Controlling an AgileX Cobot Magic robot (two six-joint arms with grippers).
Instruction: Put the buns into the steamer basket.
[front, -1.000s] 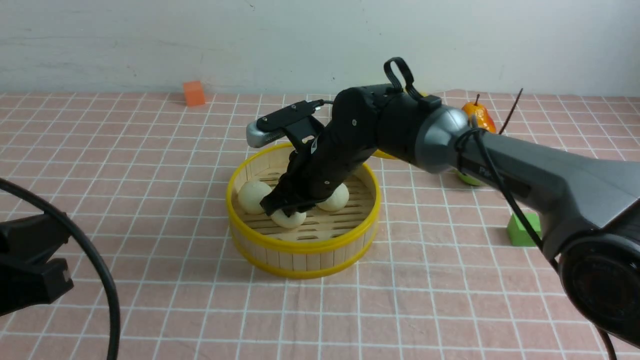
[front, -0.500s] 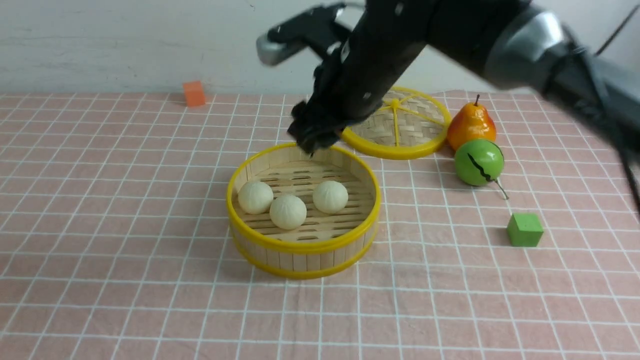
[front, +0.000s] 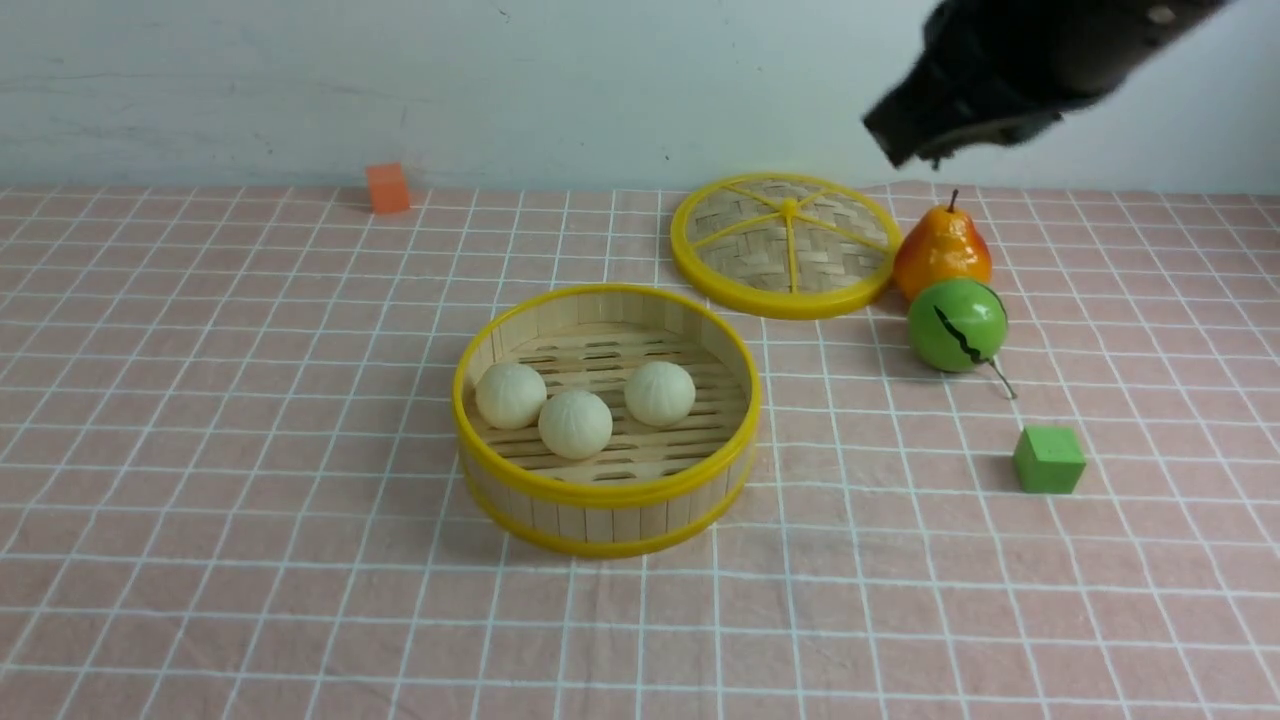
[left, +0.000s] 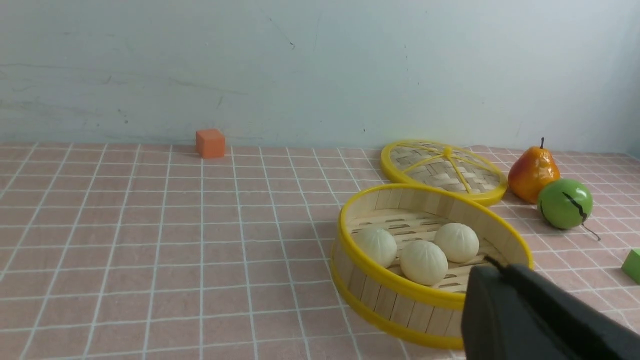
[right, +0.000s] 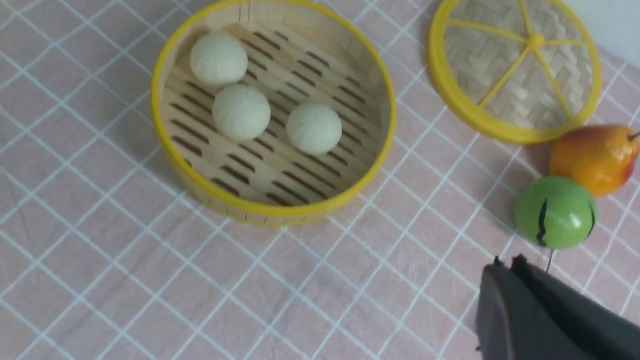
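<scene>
Your right fingers (right: 500, 300) sit pressed together with nothing between them. Your left fingers (left: 495, 310) look closed and empty too, though only part of them shows in the left wrist view.

All three buns (front: 575, 423) lie on the slatted floor of the steamer basket (front: 600, 492), near the middle of the desk (front: 250, 450). Two are touching or very nearly so toward the basket's 9 o'clock, and the third sits a little apart toward 3 o'clock. I judge the task done, so the main risk is undoing it.

- If you bring the right arm low across the desk, it could catch the basket's yellow rim and shove or tip it, and the round buns would roll out.
- Dropping straight down is no safer. The pear (front: 942, 255) and the green ball (front: 957, 325) lie roughly below the fingers, just beside the lid (front: 830, 270), and both would roll at a nudge.
- The left fingers show in front of the basket's near wall in their own view, but I cannot tell how close they are. Move that arm with care.

The right arm is held high, at about 1 o'clock from the basket. Its dark, blurred end slants down toward 8 o'clock, and the rest runs off the top edge of the front view. The left arm does not appear in the front view.
</scene>
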